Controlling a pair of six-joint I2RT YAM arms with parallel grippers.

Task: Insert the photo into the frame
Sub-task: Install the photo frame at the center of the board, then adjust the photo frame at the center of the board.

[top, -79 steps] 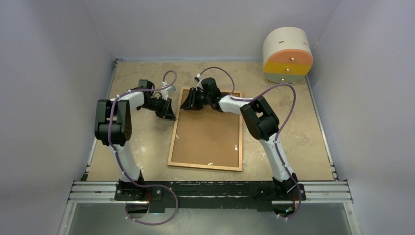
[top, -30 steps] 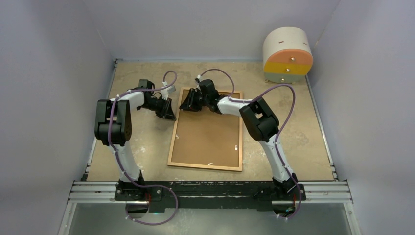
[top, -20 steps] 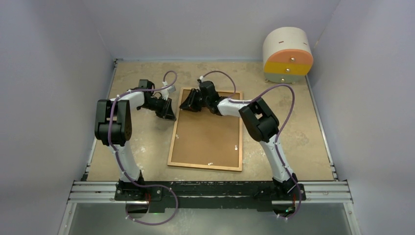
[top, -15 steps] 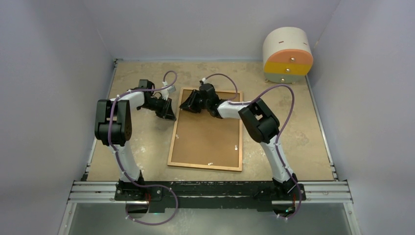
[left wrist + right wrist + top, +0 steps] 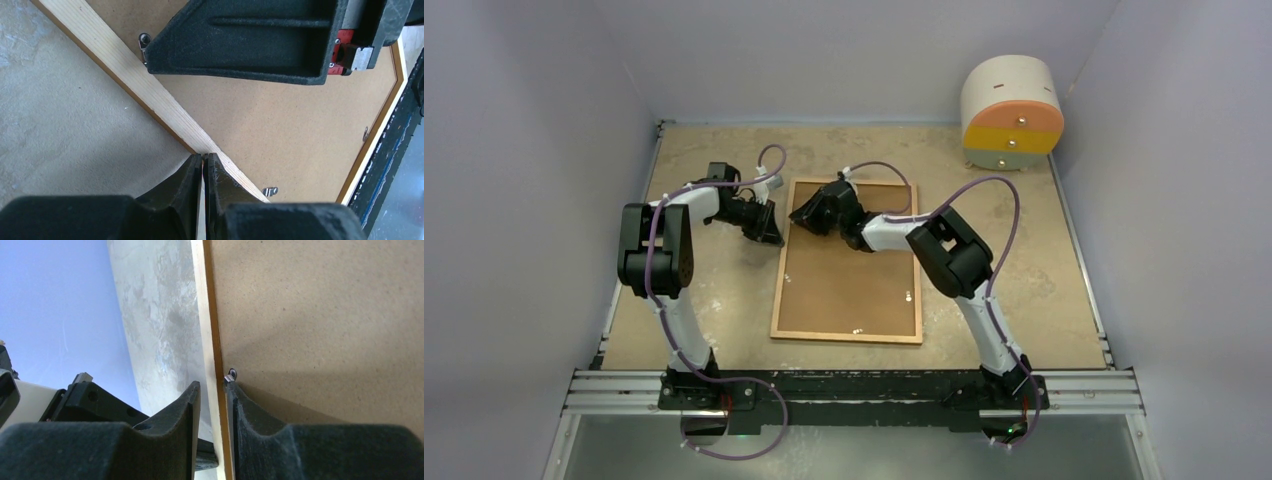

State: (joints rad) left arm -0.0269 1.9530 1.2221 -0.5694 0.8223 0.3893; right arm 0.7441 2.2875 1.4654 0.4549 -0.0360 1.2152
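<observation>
The frame lies face down on the table, its plain brown board back upward and small metal clips along the edges. The photo is hidden. My left gripper is shut, tips resting at the pale wooden rim on the frame's left side. My right gripper stands open astride the same rim near the far left corner. Its one finger is outside the frame and the other is on the board against a clip.
A round cabinet with orange and yellow drawers stands at the back right corner. Grey walls close in the table on three sides. The two grippers are close together over the frame's far left corner.
My right gripper has slid left and nearer along the frame's far left corner, narrowing slightly. The frame's near end has swung a little to the right. The left arm has stayed put.
</observation>
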